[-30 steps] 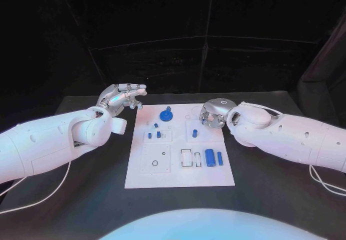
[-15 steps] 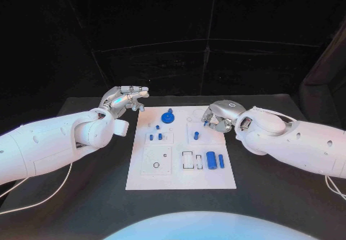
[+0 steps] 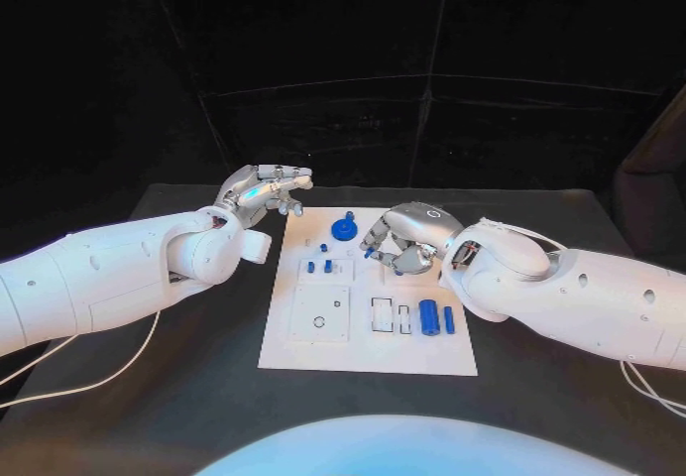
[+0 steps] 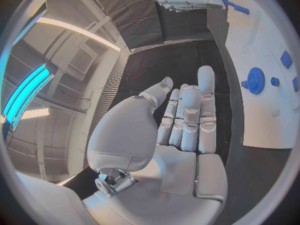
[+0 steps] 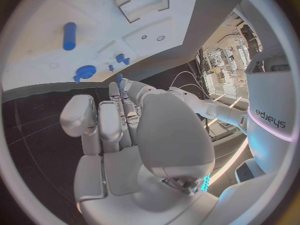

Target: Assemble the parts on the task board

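Observation:
The white task board [image 3: 365, 347] lies mid-table. On it are a blue gear [image 3: 345, 229] at the far end, several small blue pegs [image 3: 317, 266], a thick blue cylinder [image 3: 429, 316] and a slim blue bar [image 3: 447, 318]. My right hand [image 3: 400, 240] hangs over the board's far right part, pinching a small blue peg [image 3: 371, 253] at its fingertips; the left wrist view shows that peg [image 4: 234, 6] sticking out of the right hand [image 4: 187, 0]. My left hand [image 3: 266, 190] floats beside the board's far left corner, fingers loosely bent, holding nothing.
Rectangular slots [image 3: 384, 313] and a small ring hole [image 3: 317, 322] mark the board's near half. Black table [image 3: 171, 387] surrounds the board on all sides. A white cable [image 3: 86, 382] trails under my left arm.
My right hand has lifted and moved in toward the board's middle, its fingers still closed round the blue peg. The left hand has kept its place.

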